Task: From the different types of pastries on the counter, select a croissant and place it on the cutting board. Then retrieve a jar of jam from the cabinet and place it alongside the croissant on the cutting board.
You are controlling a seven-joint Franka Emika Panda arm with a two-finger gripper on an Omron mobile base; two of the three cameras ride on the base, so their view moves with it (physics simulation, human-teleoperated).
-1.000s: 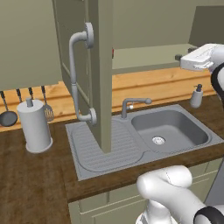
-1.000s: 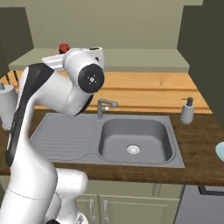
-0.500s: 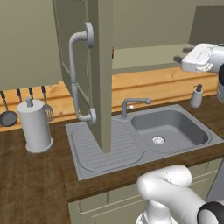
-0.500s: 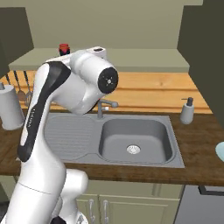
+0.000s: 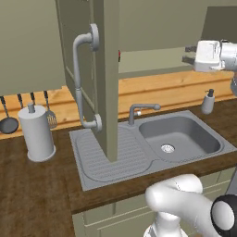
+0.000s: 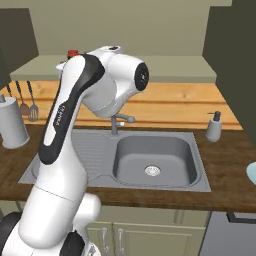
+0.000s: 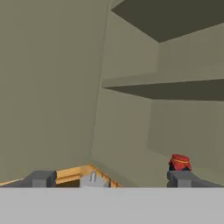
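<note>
**Open-handed reach toward the jam jar in the wall cabinet**

Shows a grey-green cabinet (image 5: 139, 28) above a kitchen sink, with its flat door (image 5: 109, 78) swung wide and standing edge-on in the left base view, long tubular handle (image 5: 82, 78) facing outward; judged to be left open that way to give free access to the shelves inside. Below, shows the dark wood-plank counter (image 5: 32, 190) with a grey sink (image 5: 178, 134) and draining board set into it, a faucet (image 5: 141, 110) at the back.

Places the white arm (image 6: 75, 150) raised high from the base, elbow bent over the sink and hand level with the cabinet's lowest shelf (image 6: 175, 70), apparently to come at that shelf from the front rather than from above.

On the counter, lists a paper towel roll (image 5: 38, 134) to the left of the sink and a soap dispenser (image 5: 208, 102) to its right, both well apart from the arm's work.

Shows the pincer (image 5: 189, 54) pointing sideways into the cabinet opening, its two dark tips set wide apart with nothing between them (image 7: 113, 179); read as a hand made ready to close around something small.

Locates the jar of jam (image 7: 180, 162), tiny, dark with a red top, upright on the lowest shelf near the back wall, well ahead of the pincer and off toward one fingertip rather than centred. Suggests a sideways correction and a forward reach before any grasp.
</note>
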